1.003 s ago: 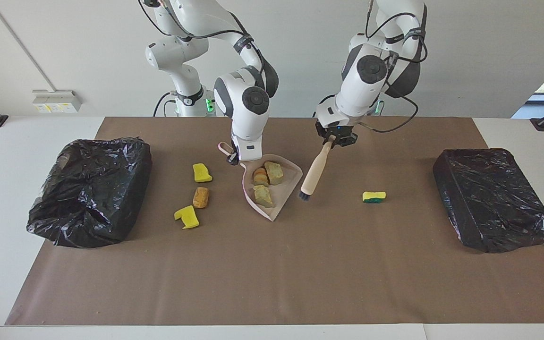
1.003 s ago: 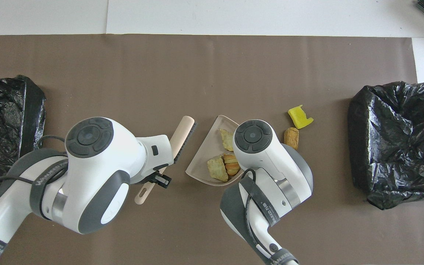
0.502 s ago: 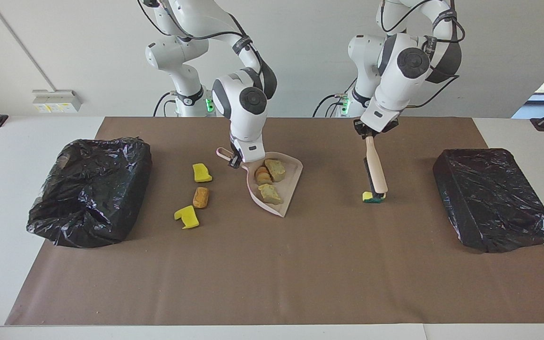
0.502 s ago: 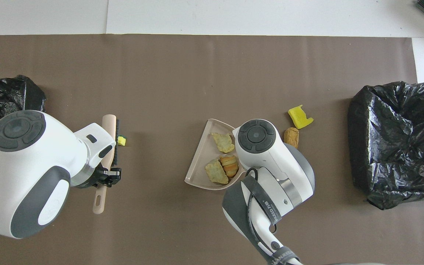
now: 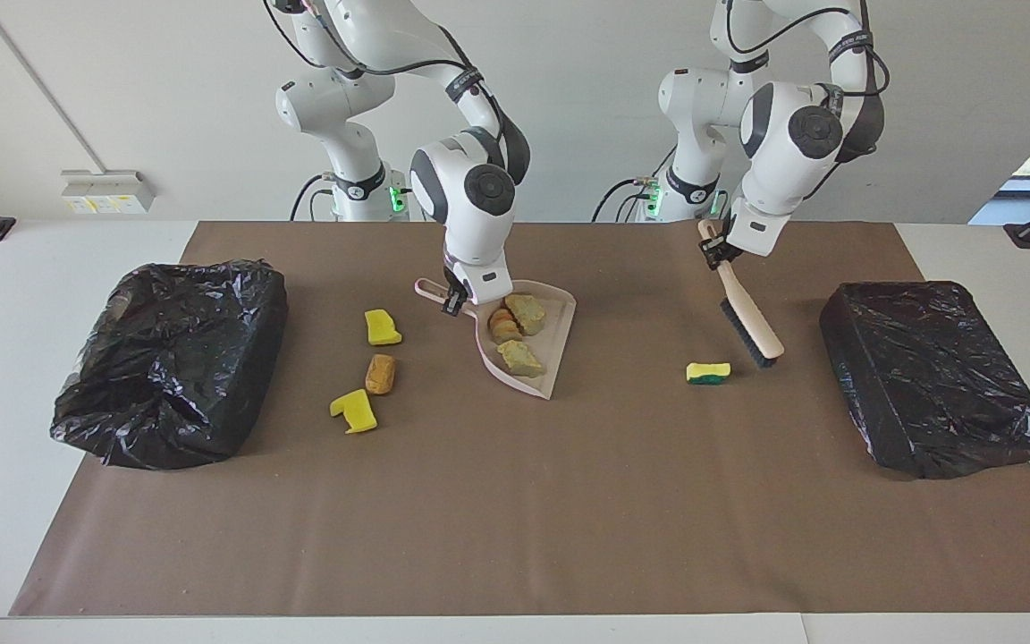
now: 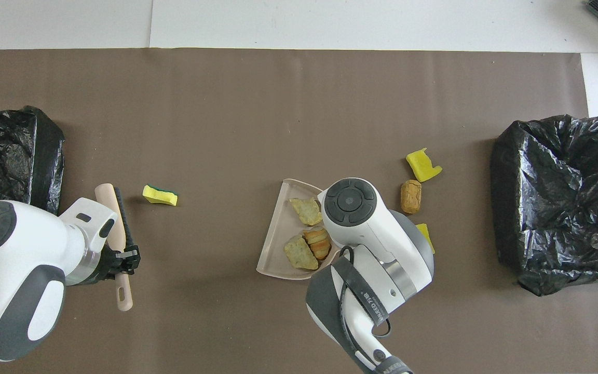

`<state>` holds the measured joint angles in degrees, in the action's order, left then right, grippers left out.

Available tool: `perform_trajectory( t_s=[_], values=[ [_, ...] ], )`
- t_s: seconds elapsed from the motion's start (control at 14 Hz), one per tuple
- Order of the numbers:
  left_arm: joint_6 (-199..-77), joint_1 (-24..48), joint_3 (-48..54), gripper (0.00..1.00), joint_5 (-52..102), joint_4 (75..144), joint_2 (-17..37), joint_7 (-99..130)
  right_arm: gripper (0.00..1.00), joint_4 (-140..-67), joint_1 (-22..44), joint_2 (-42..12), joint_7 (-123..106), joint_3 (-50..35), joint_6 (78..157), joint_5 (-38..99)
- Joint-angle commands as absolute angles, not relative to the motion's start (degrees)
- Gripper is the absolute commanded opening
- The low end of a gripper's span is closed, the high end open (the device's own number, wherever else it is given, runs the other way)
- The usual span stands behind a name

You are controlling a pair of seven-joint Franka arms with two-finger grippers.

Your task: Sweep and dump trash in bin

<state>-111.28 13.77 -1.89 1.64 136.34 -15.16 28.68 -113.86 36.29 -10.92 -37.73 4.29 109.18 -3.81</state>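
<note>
My right gripper [image 5: 454, 301] is shut on the handle of a pale pink dustpan [image 5: 558, 335] at mid-table; in the overhead view [image 6: 275, 246] the arm hides that gripper. Three tan and beige chunks [image 5: 515, 335] lie in the pan. My left gripper [image 5: 717, 255] is shut on a wooden brush [image 5: 747, 313]. The brush slants down, its bristle end low beside a yellow sponge with green backing [image 5: 708, 372], toward the left arm's end. The overhead view shows the left gripper [image 6: 125, 256], brush [image 6: 113, 215] and sponge [image 6: 160, 195]. Two yellow chunks [image 5: 382, 327] [image 5: 353, 410] and a tan-brown one [image 5: 380, 374] lie loose.
A bin lined with an open black bag [image 5: 171, 358] stands at the right arm's end, beside the loose chunks. A black-bag-covered box [image 5: 931, 376] stands at the left arm's end, close to the brush. Brown paper [image 5: 515, 519] covers the table.
My left arm swung the brush from beside the dustpan, past the green-backed sponge, toward the left arm's end. The dustpan shifted slightly toward the left arm's end.
</note>
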Motion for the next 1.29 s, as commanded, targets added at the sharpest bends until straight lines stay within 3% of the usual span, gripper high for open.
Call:
perform_trajectory(
  t_s=[0.0,0.14,0.36,0.79,1.22],
  values=[
    [-119.8,12.9,-1.1,0.00,1.0,136.3,-9.4,27.6,0.00,-114.9,37.9,-9.1,-37.8,4.1,106.6,-4.0],
    [-123.9,12.9,-1.1,0.00,1.0,134.9,-5.6,20.3,0.00,-114.3,38.1,-9.1,-37.7,4.0,104.9,-4.4],
    [-122.6,13.9,-1.0,0.00,1.0,135.2,-5.4,11.4,0.00,-115.0,39.4,-8.4,-34.3,4.0,104.7,-4.8],
    [-116.1,22.8,-0.7,0.00,1.1,135.9,-7.4,-5.9,0.00,-115.8,40.2,-7.6,-25.5,4.0,103.7,-5.7],
    [-115.8,35.1,-0.6,0.00,4.6,135.8,-8.0,-5.5,0.00,-115.7,40.2,-7.6,-25.2,4.0,102.0,-5.8]
  ],
)
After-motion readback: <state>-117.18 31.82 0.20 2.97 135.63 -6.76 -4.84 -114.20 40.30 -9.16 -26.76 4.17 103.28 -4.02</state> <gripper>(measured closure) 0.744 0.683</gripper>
